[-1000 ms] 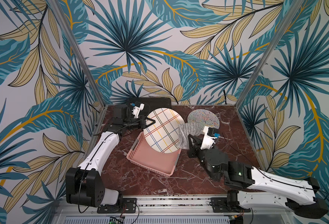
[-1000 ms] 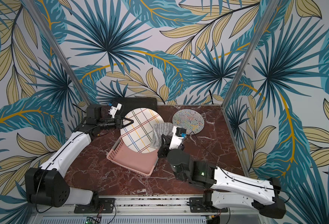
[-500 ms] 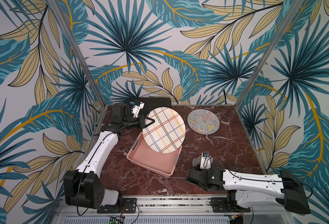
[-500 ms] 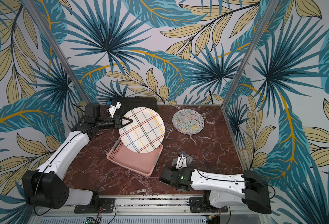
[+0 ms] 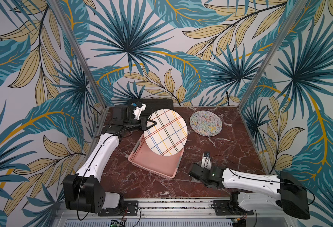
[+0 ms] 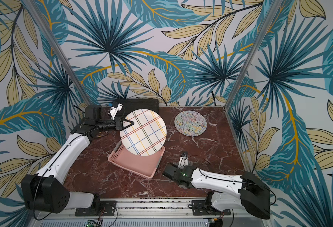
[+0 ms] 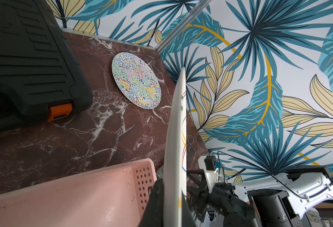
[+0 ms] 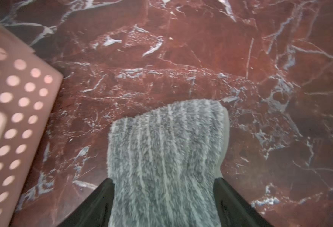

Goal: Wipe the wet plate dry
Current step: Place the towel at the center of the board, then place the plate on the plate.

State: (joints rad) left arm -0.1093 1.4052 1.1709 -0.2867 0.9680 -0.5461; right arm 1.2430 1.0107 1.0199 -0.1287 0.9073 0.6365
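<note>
Red marble table (image 5: 230, 147) lay under leaf-print walls. At its rim the left gripper (image 5: 149, 124) was clenched on the checked plate (image 5: 165, 132), holding it tilted on edge above the pink basket (image 5: 154, 167). The right gripper (image 8: 163, 180) was clamped on a fluffy grey cloth (image 8: 165, 149), held high to the right of the basket, apart from the plate. Stiff, breakable and probably slick when wet, the plate suited that rim grip; the cloth looked soft and light. A squiggle-patterned disc (image 5: 206, 123) and a black case (image 5: 157, 103) sat farther back.
</note>
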